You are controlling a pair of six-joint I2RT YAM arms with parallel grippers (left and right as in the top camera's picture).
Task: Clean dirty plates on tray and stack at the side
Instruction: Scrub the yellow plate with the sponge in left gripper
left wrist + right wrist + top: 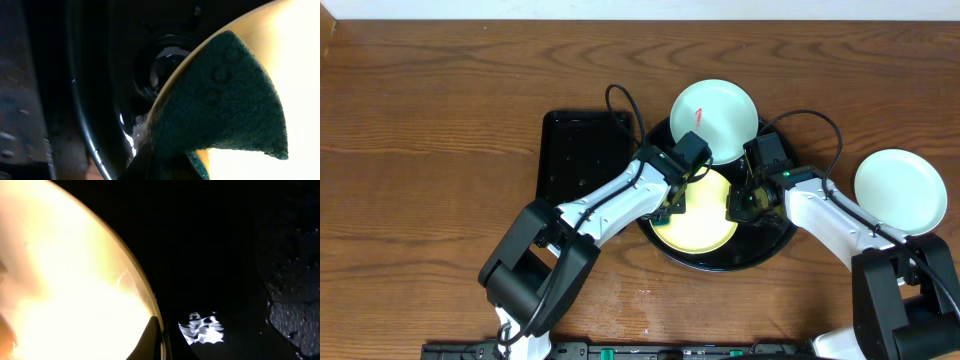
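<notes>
The pale yellow plate lies in the round black tray. My left gripper is shut on a dark green scouring pad, which rests on the plate's left edge. My right gripper is shut on the plate's right rim, one finger on top of the plate. A mint-white plate with a red smear leans on the tray's far rim. Another mint-white plate sits on the table at the right.
A rectangular black tray lies left of the round tray, under my left arm. Cables arch over both wrists. The wooden table stretches to the left and front. The round tray's glossy floor shows a glare patch.
</notes>
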